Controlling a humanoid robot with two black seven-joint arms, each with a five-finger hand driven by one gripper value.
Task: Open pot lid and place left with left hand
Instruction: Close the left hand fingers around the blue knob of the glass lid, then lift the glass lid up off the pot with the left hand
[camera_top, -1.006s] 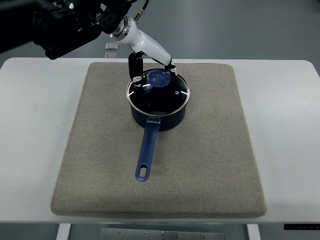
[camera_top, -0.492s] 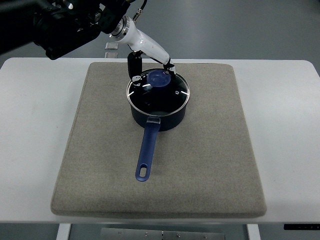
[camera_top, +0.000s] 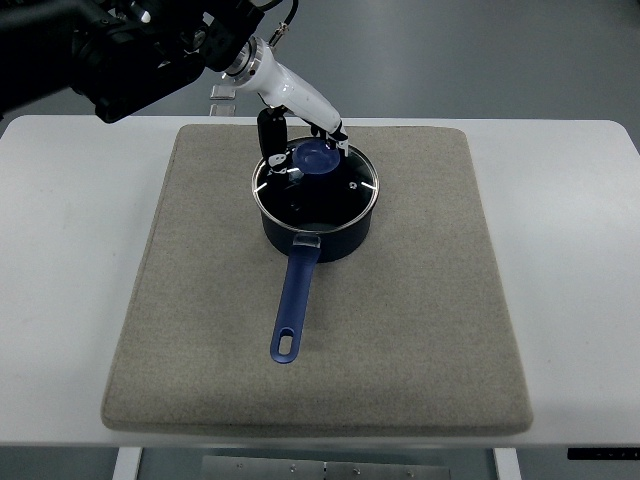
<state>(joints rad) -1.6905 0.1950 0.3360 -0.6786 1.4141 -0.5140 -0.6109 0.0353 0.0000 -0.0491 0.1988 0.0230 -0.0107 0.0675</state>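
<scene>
Tabletop (camera_top: 60, 220), white, carries a grey mat (camera_top: 420, 330). Near the mat's far middle stands a dark blue pot (camera_top: 318, 232), its long blue handle (camera_top: 294, 300) pointing toward the camera. On the pot sits the glass lid (camera_top: 330, 195), still in place. From the upper left, the left robot hand (camera_top: 300, 152) curls its fingers around the lid's blue knob (camera_top: 318, 157).

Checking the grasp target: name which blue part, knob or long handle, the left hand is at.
The round lid knob; the left hand is at it, while the long handle lies untouched toward the camera.
</scene>
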